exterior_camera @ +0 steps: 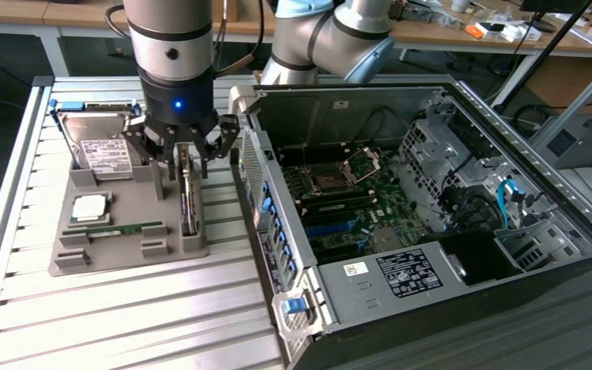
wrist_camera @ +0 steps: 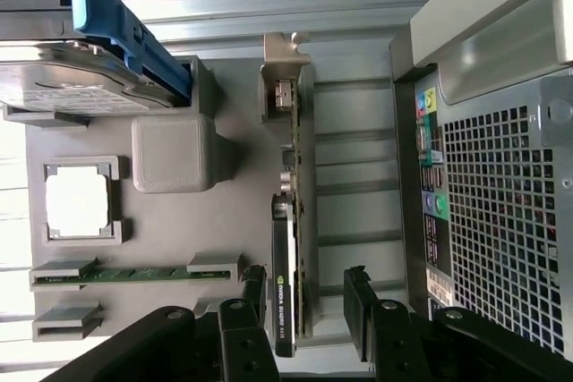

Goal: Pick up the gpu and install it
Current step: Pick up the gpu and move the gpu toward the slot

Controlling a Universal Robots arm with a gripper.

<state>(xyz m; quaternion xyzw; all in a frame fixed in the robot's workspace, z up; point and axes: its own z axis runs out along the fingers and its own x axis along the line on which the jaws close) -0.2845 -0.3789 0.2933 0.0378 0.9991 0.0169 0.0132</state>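
With your claw [wrist_camera: 304,288] open astride the gpu [wrist_camera: 288,221] standing on edge in the grey holder [wrist_camera: 170,230], keep the card centred and close squarely on its flat faces.

The arm [exterior_camera: 170,35] is silver-grey tubing with a black band and a pale blue joint cap [exterior_camera: 307,6]. A small blue light [exterior_camera: 179,105] glows on its black wrist [exterior_camera: 178,89]. The gripper [exterior_camera: 187,158] is black, with jointed, bolted fingers [wrist_camera: 358,310].

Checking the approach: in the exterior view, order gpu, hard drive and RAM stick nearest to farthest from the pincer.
1. gpu, right beneath the pincer
2. hard drive, toward the exterior view's left
3. RAM stick, toward the tray's other end
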